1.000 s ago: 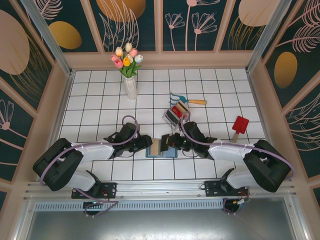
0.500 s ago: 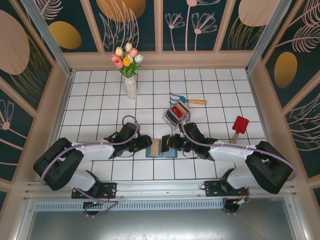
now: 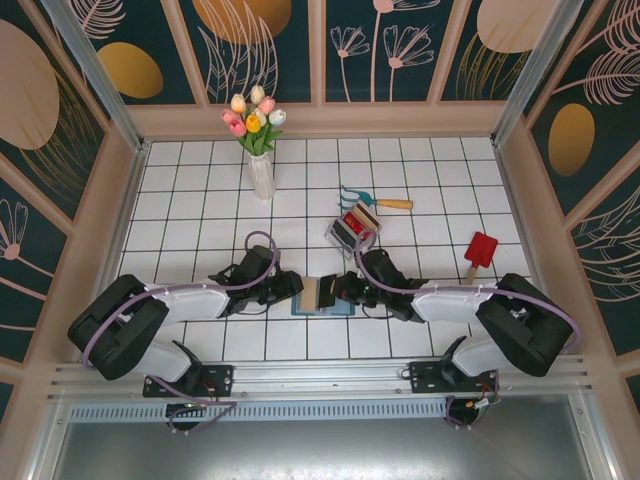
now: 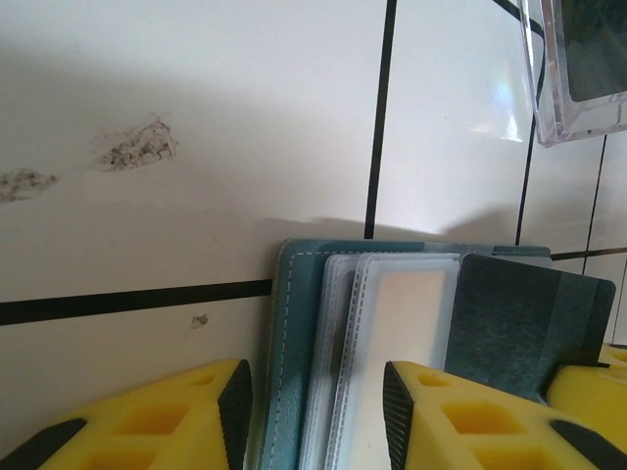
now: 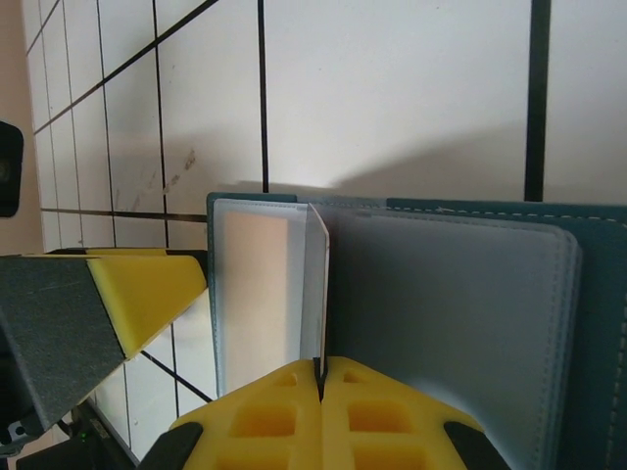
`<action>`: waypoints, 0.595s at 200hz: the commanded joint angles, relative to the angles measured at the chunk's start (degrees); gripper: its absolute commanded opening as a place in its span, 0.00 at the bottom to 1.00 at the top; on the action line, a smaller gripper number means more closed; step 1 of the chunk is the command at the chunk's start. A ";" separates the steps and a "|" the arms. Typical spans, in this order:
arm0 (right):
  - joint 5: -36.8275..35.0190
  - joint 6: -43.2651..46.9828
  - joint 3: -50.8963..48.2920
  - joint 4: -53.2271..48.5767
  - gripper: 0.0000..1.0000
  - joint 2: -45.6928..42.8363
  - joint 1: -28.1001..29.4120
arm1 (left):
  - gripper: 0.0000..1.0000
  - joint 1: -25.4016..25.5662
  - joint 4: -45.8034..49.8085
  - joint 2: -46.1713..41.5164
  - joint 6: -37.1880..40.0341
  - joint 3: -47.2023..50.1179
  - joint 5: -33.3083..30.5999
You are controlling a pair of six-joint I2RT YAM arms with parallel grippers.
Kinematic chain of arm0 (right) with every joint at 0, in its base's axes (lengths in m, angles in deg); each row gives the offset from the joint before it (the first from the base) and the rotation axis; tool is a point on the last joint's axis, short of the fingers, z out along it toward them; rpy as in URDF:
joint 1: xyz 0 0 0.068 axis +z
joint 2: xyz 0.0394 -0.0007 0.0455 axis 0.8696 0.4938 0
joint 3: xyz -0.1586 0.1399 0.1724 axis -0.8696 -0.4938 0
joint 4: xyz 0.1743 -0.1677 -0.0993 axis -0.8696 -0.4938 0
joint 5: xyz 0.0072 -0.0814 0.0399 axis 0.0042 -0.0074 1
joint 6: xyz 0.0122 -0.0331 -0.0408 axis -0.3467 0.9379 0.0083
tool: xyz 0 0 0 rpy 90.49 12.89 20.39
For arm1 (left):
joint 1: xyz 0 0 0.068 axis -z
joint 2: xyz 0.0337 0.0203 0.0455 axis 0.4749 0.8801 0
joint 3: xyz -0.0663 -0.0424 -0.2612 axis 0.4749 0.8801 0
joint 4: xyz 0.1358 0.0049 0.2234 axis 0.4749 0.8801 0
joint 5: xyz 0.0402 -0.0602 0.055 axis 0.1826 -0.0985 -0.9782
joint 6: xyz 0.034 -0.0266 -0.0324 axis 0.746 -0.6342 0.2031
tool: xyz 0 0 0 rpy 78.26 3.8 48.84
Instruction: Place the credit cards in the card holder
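The card holder (image 3: pixel 322 303) lies open on the tiles between both arms, teal outside (image 4: pixel 294 333) and grey-blue inside (image 5: pixel 441 313), with clear sleeves (image 4: pixel 392 304). My right gripper (image 5: pixel 321 367) is shut on a thin dark grey credit card (image 4: pixel 519 313). In the right wrist view this card stands on edge (image 5: pixel 319 274) over the holder's inside, beside a raised sleeve. My left gripper (image 4: pixel 315 392) is open, its pads (image 4: pixel 235 411) straddling the teal cover edge and the sleeves. More credit cards, red and yellow, stand in a small clear tray (image 3: pixel 352 226) behind the holder.
A white vase of tulips (image 3: pixel 258 140) stands at the back left. A small rake (image 3: pixel 375 200) lies beyond the tray and a red shovel (image 3: pixel 480 252) at the right. Wooden walls close in the tiled floor on three sides.
The left jaws have narrowed around the holder's sleeves. The right gripper has edged slightly left with the card.
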 commanded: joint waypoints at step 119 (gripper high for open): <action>4.32 -3.32 -0.32 -0.74 0.02 0.41 1.28 | 0.34 0.89 1.18 1.43 0.03 0.53 1.00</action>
